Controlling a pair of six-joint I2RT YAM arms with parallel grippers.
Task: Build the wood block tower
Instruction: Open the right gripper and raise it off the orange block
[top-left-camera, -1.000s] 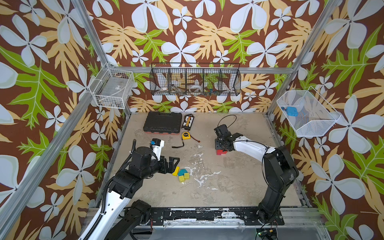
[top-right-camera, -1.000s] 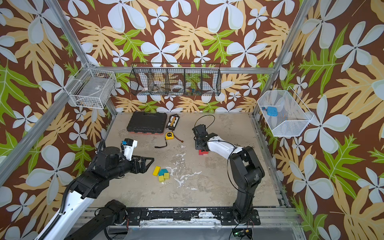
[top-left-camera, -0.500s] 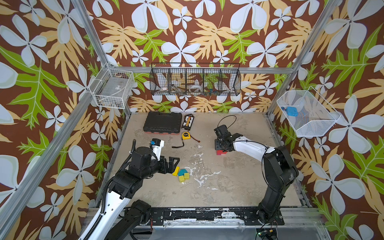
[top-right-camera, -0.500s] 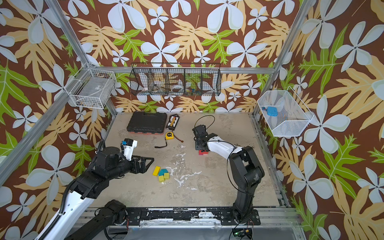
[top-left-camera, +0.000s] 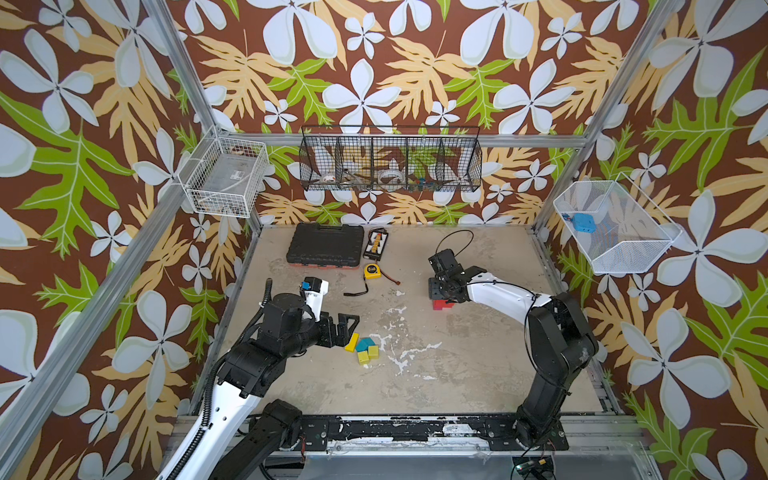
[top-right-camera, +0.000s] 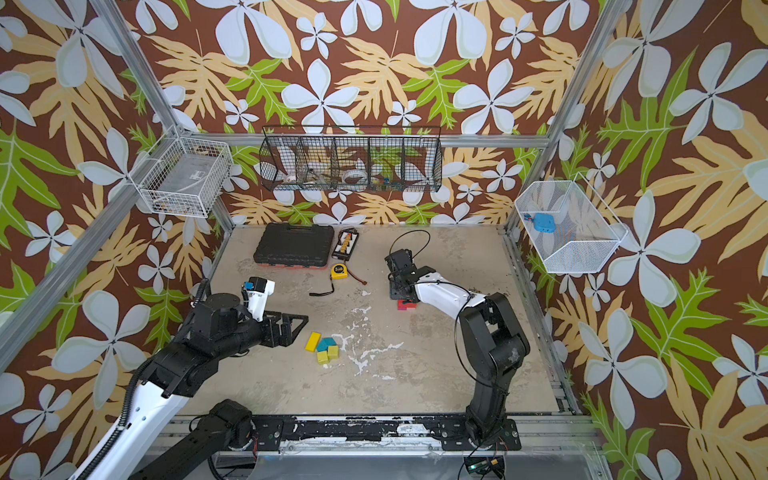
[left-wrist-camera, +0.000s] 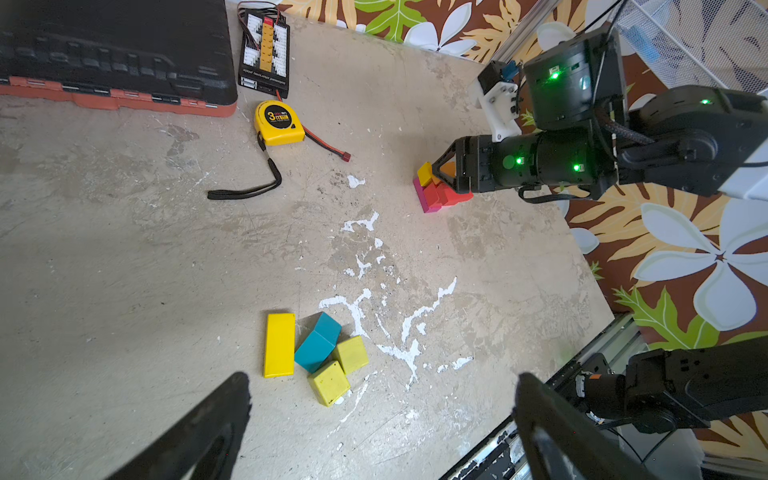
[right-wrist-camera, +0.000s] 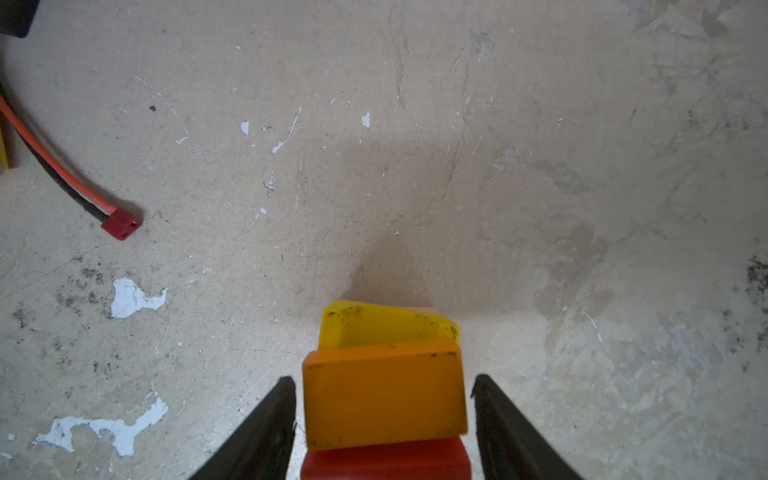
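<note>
The tower (top-left-camera: 443, 306) stands at about 2 o'clock from the middle of the table (top-left-camera: 457, 374), with only its red and magenta foot showing under the arm in both top views. From the left wrist camera it reads as a magenta base (left-wrist-camera: 422, 200), red block (left-wrist-camera: 448, 195) and yellow block (left-wrist-camera: 424, 172). An orange block (right-wrist-camera: 382, 399) tops it in the right wrist view, resting on red with the yellow one just behind.

The right gripper (right-wrist-camera: 382, 380) points down over the tower. Its jaws are parted and straddle the orange block, with a thin gap on each side, so nothing is gripped.

The loose wood blocks lie at about 8 o'clock from the table's middle. A yellow brick (left-wrist-camera: 279, 351), a teal block (left-wrist-camera: 318, 343) and two lime cubes (left-wrist-camera: 352, 354) are huddled together, touching. The left gripper (top-right-camera: 296, 327) hovers just beside them at their 10 o'clock, its jaws spread wide and empty.

A black tool case (top-left-camera: 326, 246) sits at about 11 o'clock on the table. A yellow tape measure (top-left-camera: 372, 271) is just beside it, toward the middle.
</note>
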